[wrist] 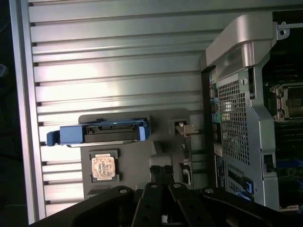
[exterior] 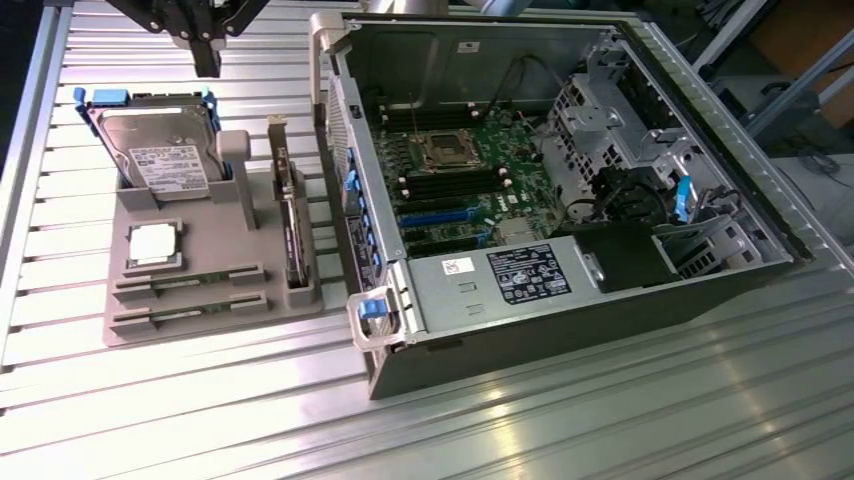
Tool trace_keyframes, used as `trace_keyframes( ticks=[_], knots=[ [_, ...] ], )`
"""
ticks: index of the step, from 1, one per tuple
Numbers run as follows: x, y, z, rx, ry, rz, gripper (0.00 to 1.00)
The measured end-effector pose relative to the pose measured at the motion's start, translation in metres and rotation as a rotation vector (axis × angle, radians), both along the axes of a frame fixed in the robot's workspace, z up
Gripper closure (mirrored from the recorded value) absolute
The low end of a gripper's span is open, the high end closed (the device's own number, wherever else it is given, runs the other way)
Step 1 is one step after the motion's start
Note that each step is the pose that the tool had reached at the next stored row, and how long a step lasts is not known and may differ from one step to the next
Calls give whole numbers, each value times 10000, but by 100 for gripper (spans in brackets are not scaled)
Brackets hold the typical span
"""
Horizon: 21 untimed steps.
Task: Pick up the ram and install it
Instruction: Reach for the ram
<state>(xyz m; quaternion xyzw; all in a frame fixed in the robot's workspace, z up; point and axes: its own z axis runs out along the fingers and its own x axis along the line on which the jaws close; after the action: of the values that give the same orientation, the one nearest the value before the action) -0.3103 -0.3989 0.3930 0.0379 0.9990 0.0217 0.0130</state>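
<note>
Our gripper (exterior: 204,62) is pinched shut on nothing, high over the gray tray with open room around. We see the ram (exterior: 187,283) lying in the gray tray (exterior: 134,215), near its front edge. From the wrist, we see its fingers (wrist: 155,174) over that tray, beside the open computer case (wrist: 236,109).

Exterior view: tray (exterior: 200,333) on table (exterior: 601,430), at 9 o'clock of computer case (exterior: 561,335). On tray: hard drive (exterior: 160,160) at 12, CPU (exterior: 151,243) centre, ram sticks (exterior: 190,282) at 6, expansion card (exterior: 291,215) at 3.
</note>
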Motion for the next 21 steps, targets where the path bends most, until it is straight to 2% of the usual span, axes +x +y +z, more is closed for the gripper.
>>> trace_keyframes(
  ticks=[21],
  knots=[
    [-394,0,-1,0,-1,0,89]
  ],
)
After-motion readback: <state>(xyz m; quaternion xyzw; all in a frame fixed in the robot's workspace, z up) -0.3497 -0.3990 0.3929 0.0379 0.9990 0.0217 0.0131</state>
